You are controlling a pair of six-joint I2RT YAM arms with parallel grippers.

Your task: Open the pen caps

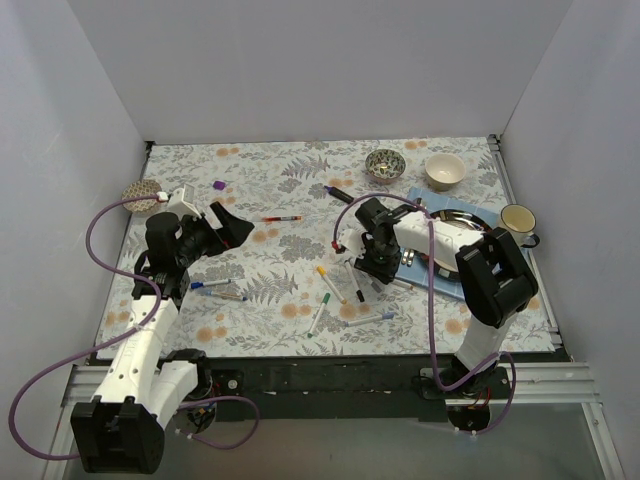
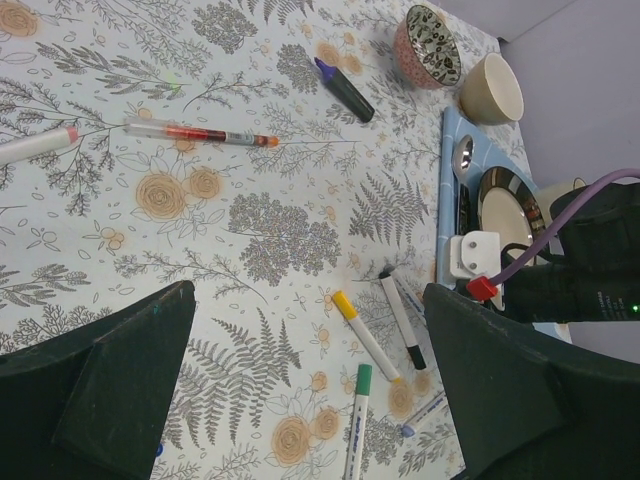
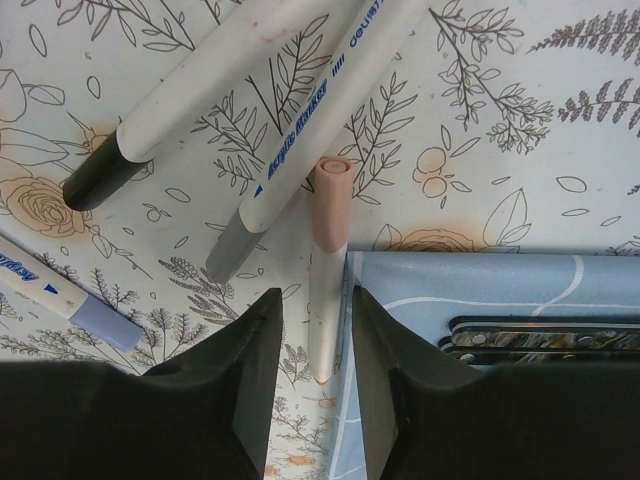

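The right gripper, jaws narrow, is straddling a pen with a pink cap without clamping it. The left gripper is hovering above the table, jaws wide.

We log a left arm and a right arm: white shells, black joints, black fingers, purple cables, red connector.

Place: robot test booth, lab-style, dressed up as a dining table
Walls: plain white panels boxing in three sides
Frame: aluminium rail along the near edge, left arm and right arm mounted there
Cabling: purple cable looping loose, right out in the open
Tabletop: floral cloth, patterned bowl, cream bowl, mug, marker pens strewn about
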